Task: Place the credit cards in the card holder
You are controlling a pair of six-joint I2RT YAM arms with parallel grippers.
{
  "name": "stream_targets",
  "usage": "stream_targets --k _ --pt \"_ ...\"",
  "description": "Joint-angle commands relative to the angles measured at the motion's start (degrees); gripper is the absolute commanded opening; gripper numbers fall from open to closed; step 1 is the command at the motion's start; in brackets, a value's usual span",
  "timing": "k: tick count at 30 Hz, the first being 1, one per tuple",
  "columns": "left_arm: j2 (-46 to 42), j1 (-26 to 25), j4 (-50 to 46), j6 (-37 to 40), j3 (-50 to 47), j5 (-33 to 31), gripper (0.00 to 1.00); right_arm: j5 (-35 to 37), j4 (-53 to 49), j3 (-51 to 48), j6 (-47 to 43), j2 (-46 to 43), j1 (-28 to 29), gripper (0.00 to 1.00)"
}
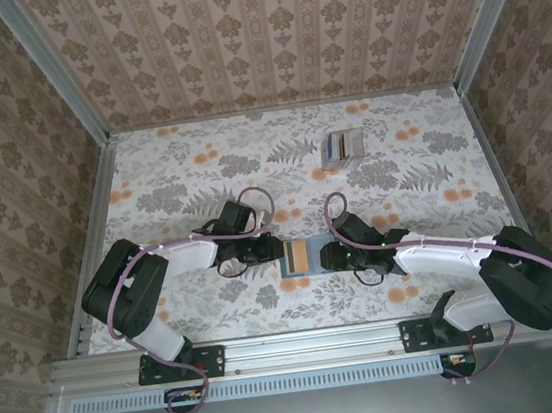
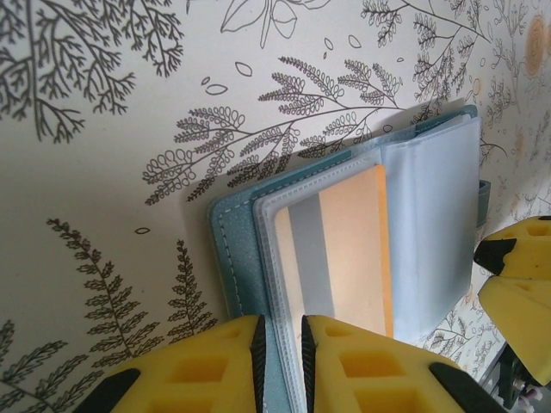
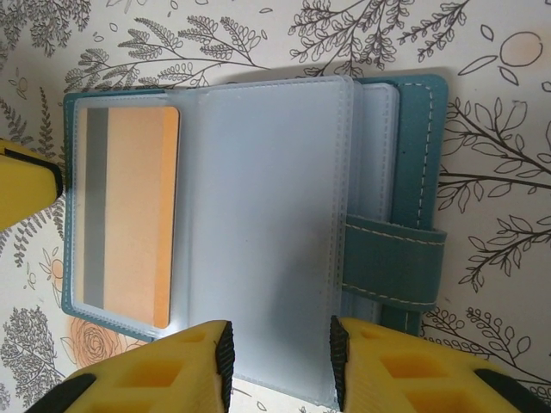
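— Where is the card holder?

— Open and flat at the near middle of the table, between the two arms. The left gripper is open to a narrow slit at the edge facing it, gripping neither cover nor clear sleeve. I judge that leaves it free to slide.

— And the other arm?

— The right gripper hangs over the sleeve, jaws moderately apart, holding nothing. Whether its pads touch the plastic I cannot tell from this angle.

— Any card in?

— One orange card with a grey stripe sits in the pocket nearest the left gripper. The other credit cards lie fanned at the far side, right of centre, well apart from the holder. I'd guess a free arm fetches one next.
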Motion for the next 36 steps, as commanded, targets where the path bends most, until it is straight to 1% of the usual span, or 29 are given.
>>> stream_targets --k 1,10,12,14,16,21,29,36 --pt "0.5 0.0 0.9 -0.3 -0.3 0.5 0.22 -0.8 -0.1 1.9 0.6 -0.4 -0.3 0.37" --pt "1.1 -0.1 1.4 -0.1 -0.5 0.6 0.22 -1.9 1.9 1.8 1.1 2.1 -0.2 0.36" --pt "1.0 -0.1 1.4 -0.3 -0.7 0.5 0.22 -1.4 1.1 2.2 0.9 2.5 -0.2 0.38" --pt "0.8 -0.1 1.8 -0.6 -1.0 0.8 0.22 -0.8 0.4 2.3 1.0 2.3 -0.2 0.42" --pt "0.5 -0.1 1.7 -0.3 -1.2 0.4 0.22 -0.4 -0.1 2.4 0.8 1.7 -0.3 0.43" --pt "0.6 0.0 1.9 -0.4 -1.4 0.6 0.22 0.8 -1.9 2.9 -0.2 -0.2 -0.2 0.43" --pt "0.9 0.0 2.0 -0.1 -1.4 0.6 0.22 -0.7 -0.3 3.0 -0.1 3.1 -0.1 0.42" --pt "0.8 0.0 2.7 -0.6 -2.1 0.4 0.22 1.7 -3.3 3.7 -1.3 2.2 0.3 0.44"
